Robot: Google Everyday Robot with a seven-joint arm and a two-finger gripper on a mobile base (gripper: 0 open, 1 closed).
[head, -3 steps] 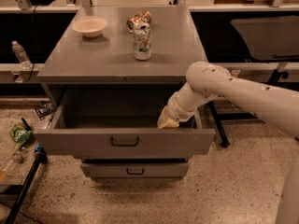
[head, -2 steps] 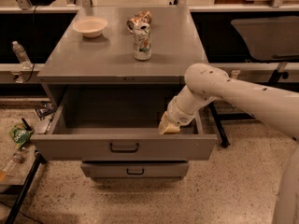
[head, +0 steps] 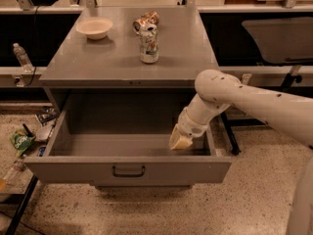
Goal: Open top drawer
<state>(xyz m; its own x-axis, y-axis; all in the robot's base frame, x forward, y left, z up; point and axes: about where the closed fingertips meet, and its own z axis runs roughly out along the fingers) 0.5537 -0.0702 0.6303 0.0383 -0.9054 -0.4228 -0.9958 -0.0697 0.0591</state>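
The top drawer (head: 186, 169) stands pulled far out from under the cabinet top (head: 107, 58). The gripper (head: 180, 142) sits inside the drawer at its right end, close behind the front panel. Whether it is spread or closed cannot be told.

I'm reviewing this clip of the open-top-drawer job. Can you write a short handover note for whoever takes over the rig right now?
The tool is down inside the top drawer, at its right side near the front panel.
The top drawer is pulled far out, and its handle is free.
Done: the drawer is open.
Left: probably pulling the drawer a little further out, then lifting the tool clear of the right wall.
A bowl and a can stand on the cabinet top, away from the arm.
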